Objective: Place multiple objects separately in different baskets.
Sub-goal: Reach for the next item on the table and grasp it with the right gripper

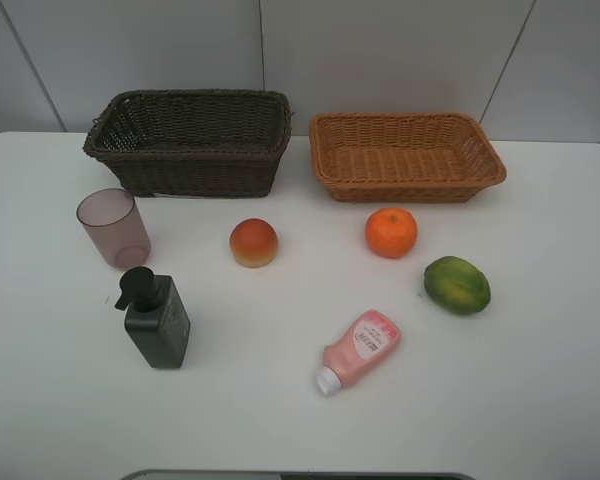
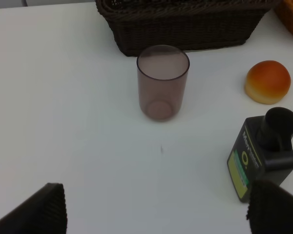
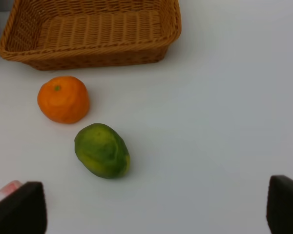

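White wall panels stand behind a white desk [image 1: 540, 380], and nothing on it has gone into a basket yet. At the back sit the dark brown basket [image 1: 200, 178] on the left and the shallower tan basket [image 1: 405, 188] on the right, and both look empty.

Six things stand well apart in front of them. The pinkish cup [image 1: 113, 228] is upright near the dark basket's left end, with the black pump bottle [image 1: 157, 322] nearer the front edge. The peach-like fruit [image 1: 253, 242] is toward the middle and the orange [image 1: 391, 232] is near the tan basket. The green fruit [image 1: 457, 284] lies to the right of the orange and closer to the front. The pink tube [image 1: 360, 348] lies with its white cap pointing front-left.

Neither arm shows in the high view. The left fingers [image 2: 39, 212] are spread wide over bare desk with nothing between them. The cup stands ahead of them, about on the midline of their gap, with the dark basket close behind it. The pump bottle is near one finger.

The right fingers [image 3: 19, 207] are equally wide and empty. The green fruit lies ahead of them but off the midline, toward the finger nearest the tube. Its long axis slants across the line of approach.

The left arm looks better placed for the cup, which a straight advance should bracket. The right arm would probably need a sideways shift and a wrist turn to close across the green fruit's short width.
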